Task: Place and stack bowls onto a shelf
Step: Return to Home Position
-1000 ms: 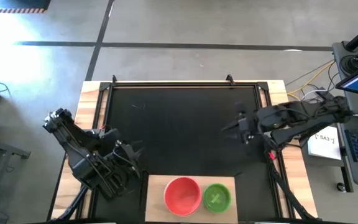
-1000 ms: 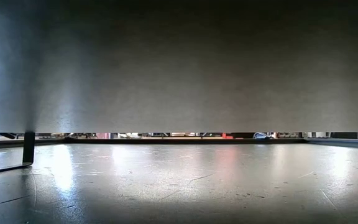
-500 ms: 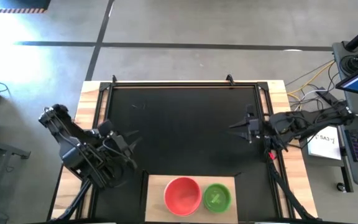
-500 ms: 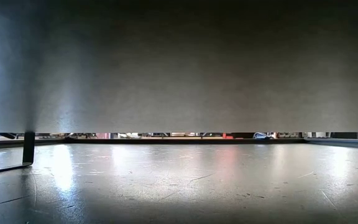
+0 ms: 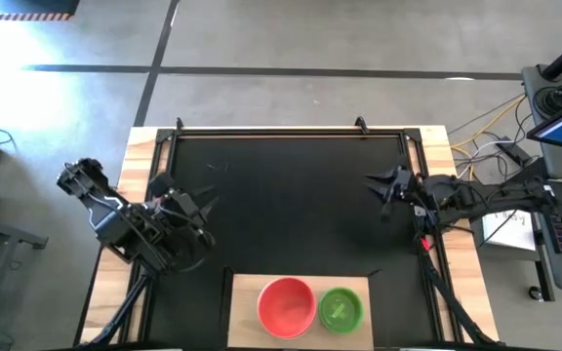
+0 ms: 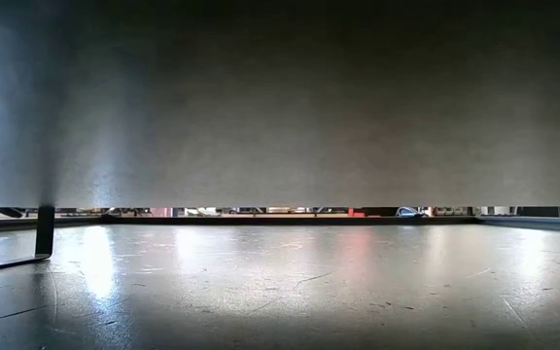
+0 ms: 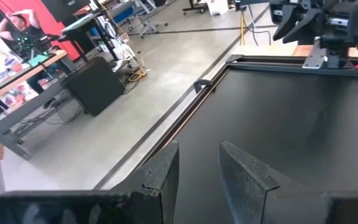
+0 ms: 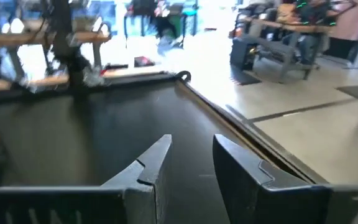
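Since the earlier frames the left hand (image 5: pixel 201 205) has been drawn back from the shelf's corner toward the left edge of the black mat (image 5: pixel 291 166), and the right hand (image 5: pixel 379 187) has been pulled toward the mat's right edge. The bowls have not been shifted.

The left hand is seen above the mat's left part, well apart from the shelf (image 5: pixel 244 302). In the left wrist view its two fingers (image 7: pixel 163 177) are held a little apart, with only bare mat showing through the gap, so it is open and nothing is gripped. The right hand is seen above the mat's right edge, pointing inward across the worktop (image 5: pixel 142 156). In the right wrist view its fingers (image 8: pixel 155 163) are likewise parted over bare mat, and nothing is carried.

The shelf is set at the near edge of the worktop, between the two arms. A red bowl (image 5: pixel 287 304) is seen on its middle, and a smaller green bowl (image 5: pixel 341 308) lies just beside it on the right arm's side. Whether their rims touch cannot be told. What may be stacked beneath either bowl cannot be made out from above.
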`<action>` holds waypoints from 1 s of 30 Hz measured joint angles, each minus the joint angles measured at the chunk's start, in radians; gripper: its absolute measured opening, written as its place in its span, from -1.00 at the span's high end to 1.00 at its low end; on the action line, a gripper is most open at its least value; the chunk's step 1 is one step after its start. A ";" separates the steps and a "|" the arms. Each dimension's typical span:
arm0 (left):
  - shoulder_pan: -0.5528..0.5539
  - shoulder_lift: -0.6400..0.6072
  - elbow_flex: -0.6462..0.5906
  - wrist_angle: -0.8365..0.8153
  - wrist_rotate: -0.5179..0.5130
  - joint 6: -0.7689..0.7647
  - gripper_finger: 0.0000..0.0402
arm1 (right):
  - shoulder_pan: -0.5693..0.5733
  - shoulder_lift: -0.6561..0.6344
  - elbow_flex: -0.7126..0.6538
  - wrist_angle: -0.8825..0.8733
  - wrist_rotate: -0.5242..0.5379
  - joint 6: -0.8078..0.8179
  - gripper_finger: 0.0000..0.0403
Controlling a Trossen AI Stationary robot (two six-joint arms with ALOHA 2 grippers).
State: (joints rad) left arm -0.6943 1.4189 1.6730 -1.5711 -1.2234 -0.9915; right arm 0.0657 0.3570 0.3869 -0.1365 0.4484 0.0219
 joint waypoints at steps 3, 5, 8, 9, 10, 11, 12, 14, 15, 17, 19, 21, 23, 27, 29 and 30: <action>0.012 -0.001 0.000 0.000 0.000 0.007 0.52 | -0.048 -0.021 -0.060 0.084 -0.002 0.003 0.47; 0.017 -0.002 0.000 0.000 0.000 0.011 0.52 | -0.081 -0.030 -0.096 0.124 -0.003 0.002 0.47; 0.019 -0.002 0.000 0.000 0.001 0.011 0.52 | -0.126 -0.042 -0.141 0.152 -0.011 0.013 0.47; 0.019 -0.002 0.000 0.000 0.001 0.011 0.52 | -0.138 -0.045 -0.154 0.153 -0.015 0.021 0.47; 0.019 -0.002 0.000 0.000 0.001 0.011 0.52 | -0.152 -0.045 -0.169 0.161 -0.029 0.035 0.47; 0.019 -0.002 0.000 0.000 0.001 0.011 0.52 | -0.163 -0.045 -0.185 0.178 -0.042 0.044 0.47; 0.019 -0.002 0.000 0.000 0.002 0.011 0.52 | -0.175 -0.046 -0.200 0.194 -0.059 0.053 0.47; 0.019 -0.002 0.000 0.000 0.002 0.011 0.52 | -0.192 -0.045 -0.227 0.239 -0.093 0.058 0.47; 0.019 -0.002 0.000 0.000 0.002 0.012 0.52 | -0.200 -0.045 -0.239 0.262 -0.106 0.060 0.47; 0.019 -0.002 0.000 0.000 0.002 0.015 0.52 | -0.214 -0.045 -0.266 0.307 -0.112 0.070 0.47; 0.019 -0.002 0.000 0.000 0.002 0.014 0.52 | -0.226 -0.045 -0.292 0.349 -0.112 0.083 0.47; 0.019 -0.002 0.000 0.000 0.002 0.014 0.52 | -0.234 -0.045 -0.316 0.391 -0.112 0.083 0.47; 0.019 -0.002 0.000 0.000 0.002 0.014 0.52 | -0.239 -0.045 -0.344 0.440 -0.115 0.084 0.47; 0.019 -0.002 0.000 0.000 0.002 0.014 0.52 | -0.240 -0.044 -0.375 0.486 -0.116 0.096 0.47; 0.019 -0.002 0.000 0.000 0.003 0.014 0.52 | -0.241 -0.041 -0.374 0.487 -0.120 0.108 0.47; 0.019 -0.002 0.000 0.000 0.003 0.014 0.52 | -0.241 -0.041 -0.375 0.487 -0.126 0.110 0.47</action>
State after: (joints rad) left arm -0.6758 1.4166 1.6730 -1.5711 -1.2205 -0.9771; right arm -0.1757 0.3164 0.0124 0.3502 0.3228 0.1318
